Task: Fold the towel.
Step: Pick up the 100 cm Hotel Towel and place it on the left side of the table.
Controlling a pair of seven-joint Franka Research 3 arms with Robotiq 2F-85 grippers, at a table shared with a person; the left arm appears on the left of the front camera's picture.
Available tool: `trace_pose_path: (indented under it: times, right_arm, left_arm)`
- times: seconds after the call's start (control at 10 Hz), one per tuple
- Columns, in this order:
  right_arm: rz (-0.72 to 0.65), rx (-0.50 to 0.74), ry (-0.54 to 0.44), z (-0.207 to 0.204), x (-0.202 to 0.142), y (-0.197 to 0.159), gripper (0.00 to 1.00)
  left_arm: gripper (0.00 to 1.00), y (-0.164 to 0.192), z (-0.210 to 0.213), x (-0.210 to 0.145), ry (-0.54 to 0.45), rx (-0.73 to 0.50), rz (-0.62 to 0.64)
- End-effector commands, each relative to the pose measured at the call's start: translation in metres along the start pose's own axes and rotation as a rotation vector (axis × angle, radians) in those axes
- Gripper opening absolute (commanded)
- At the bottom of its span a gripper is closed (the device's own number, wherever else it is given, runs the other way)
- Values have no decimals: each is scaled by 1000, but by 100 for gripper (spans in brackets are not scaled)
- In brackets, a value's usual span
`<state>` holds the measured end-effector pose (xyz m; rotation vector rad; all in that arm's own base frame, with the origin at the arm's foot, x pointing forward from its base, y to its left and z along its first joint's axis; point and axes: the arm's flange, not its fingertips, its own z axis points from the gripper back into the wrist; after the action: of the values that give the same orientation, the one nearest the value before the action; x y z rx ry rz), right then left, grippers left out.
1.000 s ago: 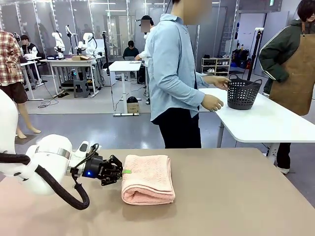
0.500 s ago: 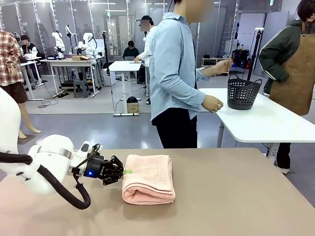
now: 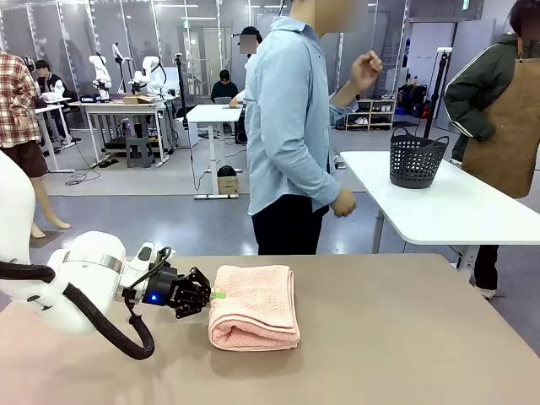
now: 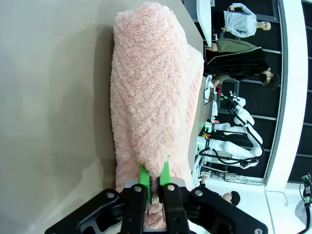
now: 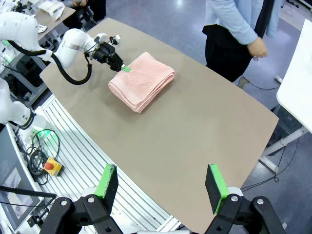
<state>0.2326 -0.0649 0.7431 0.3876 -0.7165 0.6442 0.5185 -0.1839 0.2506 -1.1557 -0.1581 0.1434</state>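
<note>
The pale pink towel (image 3: 253,304) lies folded into a thick rectangle on the brown table (image 3: 405,337), a little left of centre. My left gripper (image 3: 215,294) sits low at the towel's left edge. In the left wrist view its green pads (image 4: 142,176) are pressed close together on a bit of the towel (image 4: 151,97) edge, so it is shut on the cloth. The right gripper (image 5: 162,183) hangs high above the table, wide open with nothing in it, looking down on the towel (image 5: 141,80) and the left gripper (image 5: 124,68).
A person in a light blue shirt (image 3: 291,126) stands just beyond the table's far edge, one hand raised. A dark perforated basket (image 3: 416,158) stands on a white table (image 3: 456,211) behind on the right. Bare tabletop stretches to the towel's right.
The person took both hands away from the basket, turned and raised one hand. My left gripper closed slightly further at the towel's edge; the towel stayed put.
</note>
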Motion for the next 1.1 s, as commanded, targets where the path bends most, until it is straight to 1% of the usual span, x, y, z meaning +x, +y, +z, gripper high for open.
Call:
trace_pose_path:
  times: [0.0,0.1,0.2,0.4,0.5,0.8,1.0]
  right_arm:
    - [-22,-11,2,0,2,1,91]
    - [-22,-11,2,0,2,1,91]
    - [-22,-11,2,0,2,1,91]
    - [-22,-11,2,0,2,1,91]
    - [-22,-11,2,0,2,1,91]
    - [-22,-11,2,0,2,1,91]
    - [-22,-11,2,0,2,1,91]
  left_arm:
    - [10,0,0,0,0,0,0]
    - [9,-7,25,7,23,-37,-43]
    - [9,-9,49,9,34,-42,-74]
    - [9,0,102,7,60,1,-161]
    - [9,10,135,6,66,10,-185]
    - [9,44,239,2,6,33,-206]
    - [9,69,310,-4,-2,46,-258]
